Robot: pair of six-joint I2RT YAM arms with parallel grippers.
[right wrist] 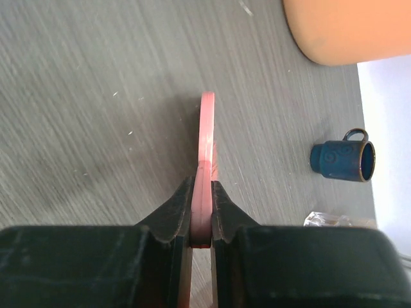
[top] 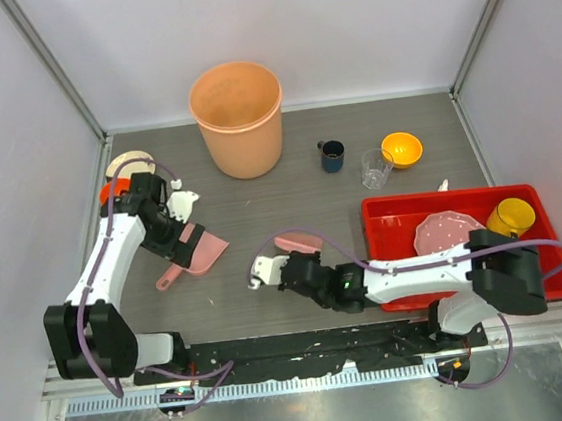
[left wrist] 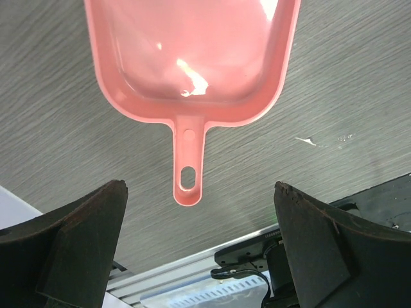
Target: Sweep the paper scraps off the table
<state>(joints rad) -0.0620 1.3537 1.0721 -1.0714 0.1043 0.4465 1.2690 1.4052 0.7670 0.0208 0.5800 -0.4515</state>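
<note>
Small white paper scraps show on the table. A pink dustpan lies on the dark wood-grain table, its handle pointing at the near edge. My left gripper hangs above the handle's end, open wide with nothing between its fingers. My right gripper is shut on the edge of a thin pink sweeping tool, held on edge just over the table's middle.
An orange bucket stands at the back, with a blue mug, a clear glass and an orange bowl to its right. A red tray at right holds a pink plate and a yellow cup.
</note>
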